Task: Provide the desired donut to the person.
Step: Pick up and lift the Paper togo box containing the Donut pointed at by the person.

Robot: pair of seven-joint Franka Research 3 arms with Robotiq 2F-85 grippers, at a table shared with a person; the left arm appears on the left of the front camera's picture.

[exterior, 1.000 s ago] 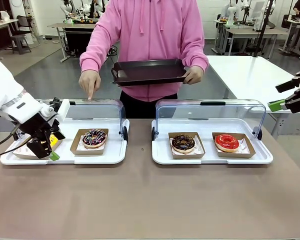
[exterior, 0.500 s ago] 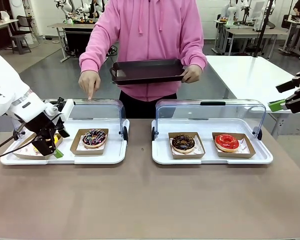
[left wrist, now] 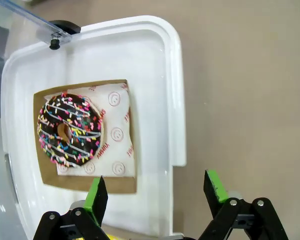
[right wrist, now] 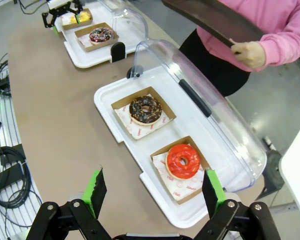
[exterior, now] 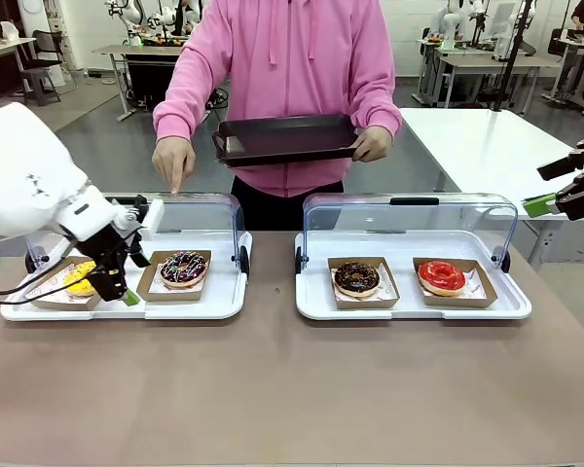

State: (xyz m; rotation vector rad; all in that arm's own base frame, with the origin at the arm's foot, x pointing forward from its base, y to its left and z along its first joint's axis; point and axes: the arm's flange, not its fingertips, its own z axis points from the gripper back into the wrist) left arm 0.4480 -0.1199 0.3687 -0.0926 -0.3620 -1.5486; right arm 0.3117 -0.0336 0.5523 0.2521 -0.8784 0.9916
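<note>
The left gripper (exterior: 117, 289), jaws apart, hangs over the left white tray (exterior: 219, 295), just beside the sprinkled donut (exterior: 183, 267). The person (exterior: 287, 58) points 1 finger down behind it, holding a dark tray (exterior: 287, 139). The right gripper (exterior: 550, 190) is spread wide, far right of the desk (exterior: 292, 389).

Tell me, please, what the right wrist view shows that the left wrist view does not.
Right wrist view, not the left: the open right gripper, a nut-topped chocolate donut, a red iced donut, the person in the pink hoodie holding a dark rectangular tray. Left wrist view, not the right: smiley print on the white paper liner. Both: the sprinkled chocolate donut, the open left gripper.
</note>
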